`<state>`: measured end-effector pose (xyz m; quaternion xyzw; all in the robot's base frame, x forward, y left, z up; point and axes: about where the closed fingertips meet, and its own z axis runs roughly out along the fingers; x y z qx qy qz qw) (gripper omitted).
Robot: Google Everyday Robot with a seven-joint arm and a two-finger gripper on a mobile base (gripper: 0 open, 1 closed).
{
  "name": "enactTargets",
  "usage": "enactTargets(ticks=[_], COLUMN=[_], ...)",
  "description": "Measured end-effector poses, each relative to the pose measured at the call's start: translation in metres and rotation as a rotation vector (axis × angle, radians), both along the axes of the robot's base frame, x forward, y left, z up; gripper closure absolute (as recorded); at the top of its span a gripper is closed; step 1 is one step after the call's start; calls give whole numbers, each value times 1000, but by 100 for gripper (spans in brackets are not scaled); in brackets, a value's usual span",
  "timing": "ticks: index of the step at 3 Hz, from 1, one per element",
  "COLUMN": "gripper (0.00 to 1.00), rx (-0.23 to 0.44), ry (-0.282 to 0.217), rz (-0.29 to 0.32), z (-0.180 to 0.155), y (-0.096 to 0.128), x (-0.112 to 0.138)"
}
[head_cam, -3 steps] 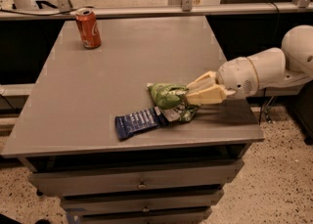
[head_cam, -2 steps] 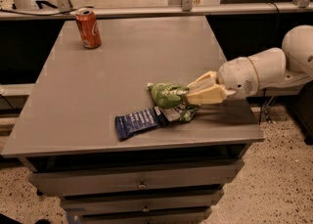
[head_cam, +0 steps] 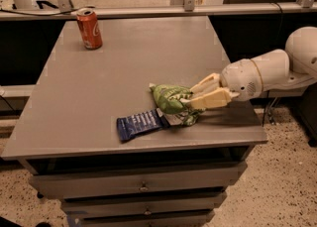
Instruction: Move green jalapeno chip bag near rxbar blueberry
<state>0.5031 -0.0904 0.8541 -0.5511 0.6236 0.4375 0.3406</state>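
One gripper (head_cam: 191,97) grasps the green jalapeno chip bag (head_cam: 166,97), touching the rxbar blueberry (head_cam: 139,124).

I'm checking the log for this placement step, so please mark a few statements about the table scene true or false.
1. The red soda can stands upright near the table's far left corner. True.
2. The green jalapeno chip bag lies far from the rxbar blueberry. False: it lies against the bar's right end.
3. The gripper is at the bag's right side. True.
4. The rxbar blueberry sits in an open drawer. False: it lies on the table near its front edge.
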Motion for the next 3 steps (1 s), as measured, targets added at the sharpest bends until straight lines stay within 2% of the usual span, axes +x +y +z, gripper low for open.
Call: enactTargets(ticks=[1,2,3], gripper=[14,0,0], rx=[-23,-48,-90], ry=[-43,-86,-139], rz=[25,38,-1], z=[5,11,23], y=[-8,-17,-40], x=[6,12,22])
